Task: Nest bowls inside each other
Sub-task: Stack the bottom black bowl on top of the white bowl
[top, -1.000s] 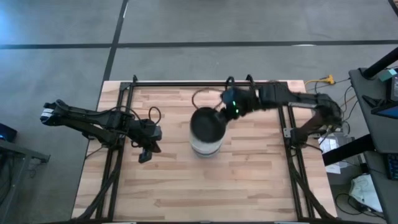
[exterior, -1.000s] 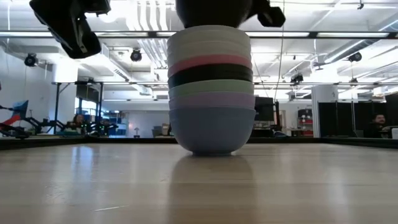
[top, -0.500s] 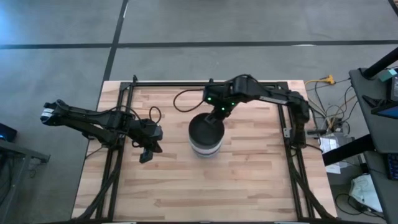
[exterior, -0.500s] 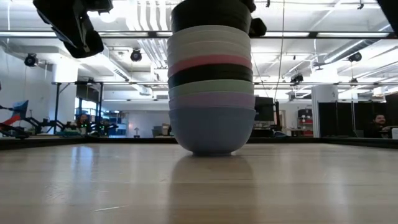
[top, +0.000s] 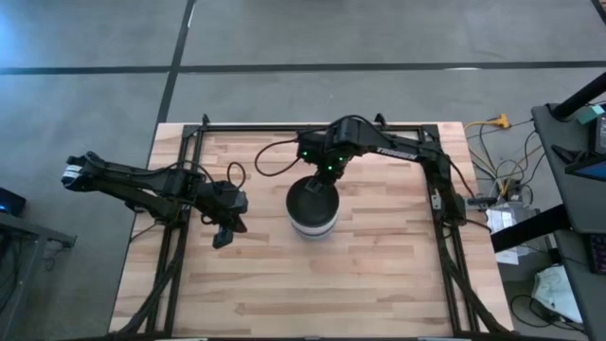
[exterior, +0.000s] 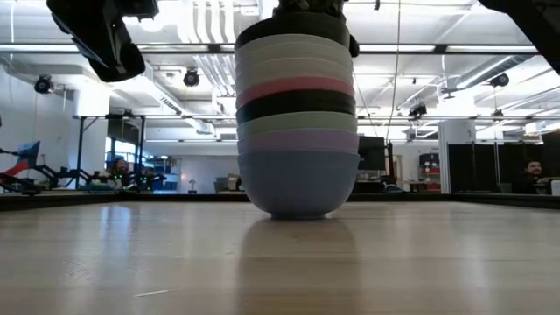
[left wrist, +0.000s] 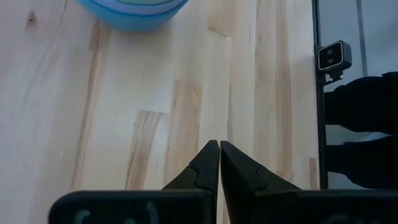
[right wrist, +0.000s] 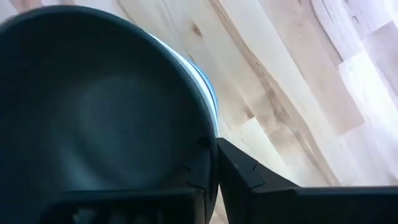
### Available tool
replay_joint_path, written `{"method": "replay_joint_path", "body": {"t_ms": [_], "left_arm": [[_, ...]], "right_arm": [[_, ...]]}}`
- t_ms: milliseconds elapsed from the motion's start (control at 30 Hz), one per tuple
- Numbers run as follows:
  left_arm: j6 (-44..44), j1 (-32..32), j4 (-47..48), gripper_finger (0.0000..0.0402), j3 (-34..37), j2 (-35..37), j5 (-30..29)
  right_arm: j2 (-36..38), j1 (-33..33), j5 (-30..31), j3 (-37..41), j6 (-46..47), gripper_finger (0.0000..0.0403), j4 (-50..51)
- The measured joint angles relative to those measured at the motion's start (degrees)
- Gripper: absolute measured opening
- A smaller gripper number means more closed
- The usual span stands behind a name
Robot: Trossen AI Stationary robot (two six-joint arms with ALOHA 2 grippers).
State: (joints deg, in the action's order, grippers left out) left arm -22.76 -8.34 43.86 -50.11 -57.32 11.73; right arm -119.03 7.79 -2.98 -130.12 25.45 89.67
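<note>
A stack of nested bowls (top: 311,210) stands mid-table. In the low view its blue bottom bowl (exterior: 297,179) rests on the wood, with lavender, mint, black, pink and white bowls above it. A black bowl (exterior: 293,26) sits on top, in the uppermost white one. My right gripper (top: 325,175) is at the far side of the stack, shut on that black bowl. My left gripper (top: 223,232) hangs shut above the table, left of the stack, touching nothing; in its wrist view the shut gripper (left wrist: 219,148) points toward the blue bowl (left wrist: 134,12). My right gripper holds the top black bowl by its rim (right wrist: 210,121) on the far side. One finger (right wrist: 198,171) is inside the bowl and the other finger (right wrist: 245,174) is outside. The fingers come from above, slanting from the far side. The bowl sits in the stack's top white bowl.
The black metal frame rails (top: 180,189) run along the table's left, right and far sides. Bare wood (top: 312,284) lies on the near side of the stack. A small camera (left wrist: 331,57) sits at the table edge. The room beyond the table shows in the low view.
My right gripper has swung toward the table's left and come down over the stack, keeping its hold. The black bowl, which hung above the white bowls a second ago, has sunk into the topmost one until only its upper band shows.
</note>
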Motion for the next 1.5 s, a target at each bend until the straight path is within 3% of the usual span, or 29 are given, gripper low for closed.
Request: {"method": "replay_joint_path", "body": {"t_ms": [367,500,600,767,833,1167,1500], "left_arm": [[-0.85,0.00,-0.02,0.0000,0.00,0.00,0.00],[-0.87,0.00,-0.07,0.0000,0.00,0.00,0.00],[-0.92,0.00,-0.13,0.0000,0.00,-0.01,-0.02],[-1.00,0.00,-0.29,0.0000,0.00,-0.62,0.00],[-2.04,0.00,-0.47,0.0000,0.00,-0.94,-0.02],[-3.89,0.00,-2.82,0.0000,0.00,-1.27,-0.02],[-4.00,0.00,-2.95,0.0000,0.00,-1.31,-0.02]], "right_arm": [[3.14,0.02,0.02,-2.54,-0.05,0.0116,0.34],[6.29,-0.54,0.64,-2.03,-0.22,0.0135,-0.26],[9.03,-1.62,1.14,-0.09,-2.27,0.0121,-3.55],[12.66,-1.88,1.17,6.92,-3.58,0.0033,-12.59],[14.00,-1.25,1.10,10.22,-3.87,0.0017,-14.48],[19.12,-0.26,-1.96,25.73,-3.59,0.0009,-23.45],[20.55,-0.23,-3.24,29.04,-3.83,0.0009,-24.10]]}}
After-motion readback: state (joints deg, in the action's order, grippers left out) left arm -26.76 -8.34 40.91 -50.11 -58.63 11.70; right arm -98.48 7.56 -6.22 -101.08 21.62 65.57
